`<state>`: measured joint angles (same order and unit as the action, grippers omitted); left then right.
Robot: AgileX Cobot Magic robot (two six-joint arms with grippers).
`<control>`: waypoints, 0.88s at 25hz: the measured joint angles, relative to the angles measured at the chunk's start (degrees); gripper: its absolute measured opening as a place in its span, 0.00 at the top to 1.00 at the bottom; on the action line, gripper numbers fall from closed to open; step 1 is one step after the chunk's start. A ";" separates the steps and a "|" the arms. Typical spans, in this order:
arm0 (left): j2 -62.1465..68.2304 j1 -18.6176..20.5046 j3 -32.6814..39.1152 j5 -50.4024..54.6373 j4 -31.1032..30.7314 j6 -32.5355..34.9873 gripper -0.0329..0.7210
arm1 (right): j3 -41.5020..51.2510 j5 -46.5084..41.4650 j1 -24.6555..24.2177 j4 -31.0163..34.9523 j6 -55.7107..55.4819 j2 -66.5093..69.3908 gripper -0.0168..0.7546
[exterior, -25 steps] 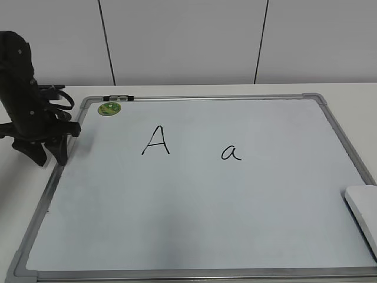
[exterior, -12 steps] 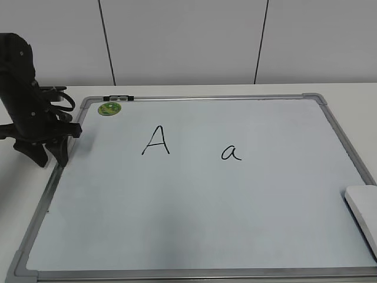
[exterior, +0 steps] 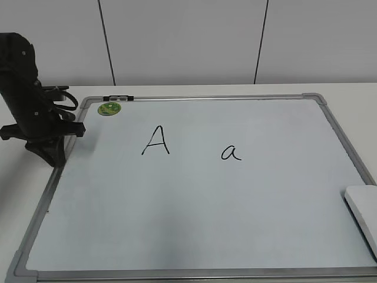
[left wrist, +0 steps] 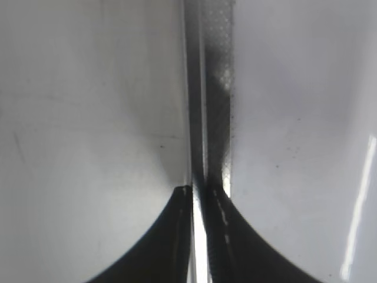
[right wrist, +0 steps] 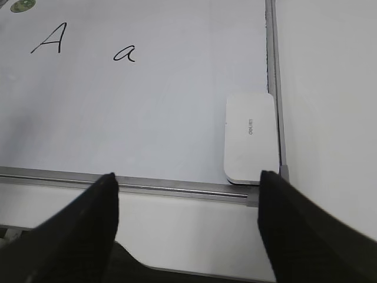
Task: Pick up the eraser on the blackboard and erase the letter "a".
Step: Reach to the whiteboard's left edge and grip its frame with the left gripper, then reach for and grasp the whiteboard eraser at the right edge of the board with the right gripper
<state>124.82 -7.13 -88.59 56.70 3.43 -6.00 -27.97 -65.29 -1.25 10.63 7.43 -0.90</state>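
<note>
The blackboard [exterior: 200,212] lies flat on the table, with a small black letter "a" [exterior: 231,153] right of its middle. The white eraser [exterior: 364,209] lies at the board's right edge, cut off by the picture. In the right wrist view the eraser [right wrist: 250,138] sits in the board's near right corner and the letter "a" [right wrist: 125,54] is farther off. My right gripper [right wrist: 187,191] is open and empty, hovering just short of the board's near frame, left of the eraser. My left gripper [exterior: 56,158] is shut, tips over the board's left frame [left wrist: 215,88].
A capital "A" [exterior: 156,140] is written left of the "a". A round green magnet [exterior: 109,108] sits at the board's top left, beside a small black clip [exterior: 118,98] on the frame. White table surrounds the board; a white wall stands behind.
My left gripper's two fingers, apart a second ago, have closed together over the left frame. Board, letters and eraser have not moved.
</note>
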 joint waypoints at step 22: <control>0.00 0.00 0.00 0.00 0.32 0.00 0.90 | -1.39 1.04 0.00 -3.09 1.73 11.09 0.27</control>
<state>124.82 -7.13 -88.59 56.70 3.76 -6.00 -29.35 -64.25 -1.25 7.54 9.16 10.19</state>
